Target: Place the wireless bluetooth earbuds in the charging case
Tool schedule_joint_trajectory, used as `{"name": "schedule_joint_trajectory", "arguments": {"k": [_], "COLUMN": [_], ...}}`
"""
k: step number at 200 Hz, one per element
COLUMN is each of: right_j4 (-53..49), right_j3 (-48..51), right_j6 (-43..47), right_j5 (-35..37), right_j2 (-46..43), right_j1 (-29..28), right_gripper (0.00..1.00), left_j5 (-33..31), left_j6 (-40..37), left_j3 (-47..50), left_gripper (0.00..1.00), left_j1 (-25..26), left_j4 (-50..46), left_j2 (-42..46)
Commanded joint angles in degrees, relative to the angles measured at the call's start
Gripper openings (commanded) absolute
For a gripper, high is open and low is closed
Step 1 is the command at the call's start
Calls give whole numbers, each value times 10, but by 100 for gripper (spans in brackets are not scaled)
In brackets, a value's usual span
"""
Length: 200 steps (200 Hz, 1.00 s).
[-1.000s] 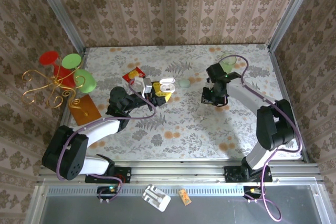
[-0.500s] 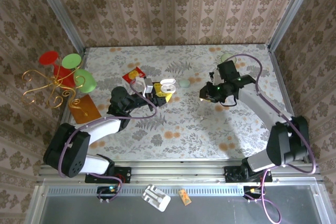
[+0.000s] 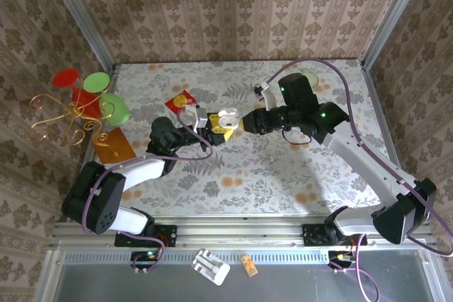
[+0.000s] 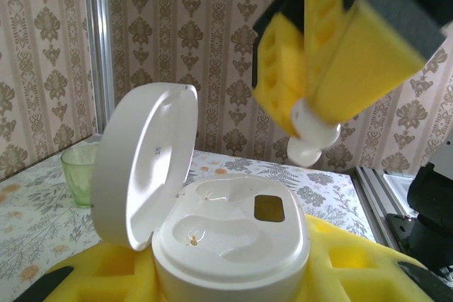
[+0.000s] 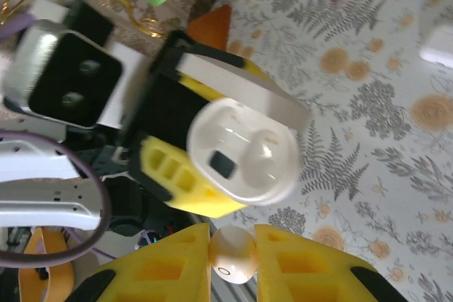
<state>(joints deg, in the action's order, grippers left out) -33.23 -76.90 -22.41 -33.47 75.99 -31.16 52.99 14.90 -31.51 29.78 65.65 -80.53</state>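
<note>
The charging case (image 4: pixel 230 235) is white, its lid swung open to the back, and both moulded sockets are empty. My left gripper (image 4: pixel 226 274) is shut on its base with yellow pads on either side. In the top view the charging case (image 3: pixel 225 118) sits at the tip of my left gripper (image 3: pixel 214 130). My right gripper (image 5: pixel 233 245) is shut on one white earbud (image 5: pixel 233 256). It hovers just beside and above the open charging case (image 5: pixel 241 153). From the left wrist, the earbud (image 4: pixel 311 132) hangs from the right gripper's yellow fingers (image 4: pixel 340 54) above the case.
A green cup (image 3: pixel 309 79) stands at the back right of the table. A red packet (image 3: pixel 180 99) lies behind the left gripper. At the left edge are a gold wire stand with red and green discs (image 3: pixel 78 104) and an orange card (image 3: pixel 113 146).
My right arm has swung left across the table, bringing the earbud from the right-middle area to just over the open case. The left arm and case have stayed put.
</note>
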Motion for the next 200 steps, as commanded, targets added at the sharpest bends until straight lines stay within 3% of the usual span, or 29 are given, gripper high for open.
{"name": "schedule_joint_trajectory", "arguments": {"k": [1,200], "right_j4": [3,-88], "right_j3": [-35,-77], "right_j6": [22,32], "right_j5": [-6,32], "right_j2": [13,71], "right_j1": [-9,-19], "right_gripper": [19,19], "left_j5": [32,38], "left_j6": [-18,-44], "left_j3": [-5,11], "left_gripper": [21,20], "left_j1": [-5,-4], "left_j4": [32,57], "left_j2": [-1,5]}}
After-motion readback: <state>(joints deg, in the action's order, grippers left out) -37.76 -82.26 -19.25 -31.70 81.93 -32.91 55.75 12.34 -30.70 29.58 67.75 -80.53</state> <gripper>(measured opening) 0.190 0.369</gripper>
